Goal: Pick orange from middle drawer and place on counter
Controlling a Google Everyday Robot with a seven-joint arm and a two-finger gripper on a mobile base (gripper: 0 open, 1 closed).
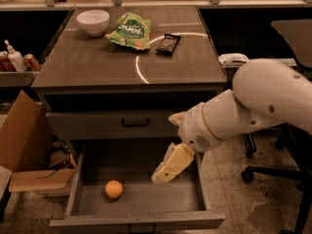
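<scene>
Your gripper (166, 171) hangs over the open middle drawer (146, 202), likely to reach the orange (114, 189) lying apart at its eight o'clock; clenched or released, I cannot tell.

Wood-grain counter (97, 65), metal middle drawer (161, 200), matt plastic claw (164, 173) over it
</scene>
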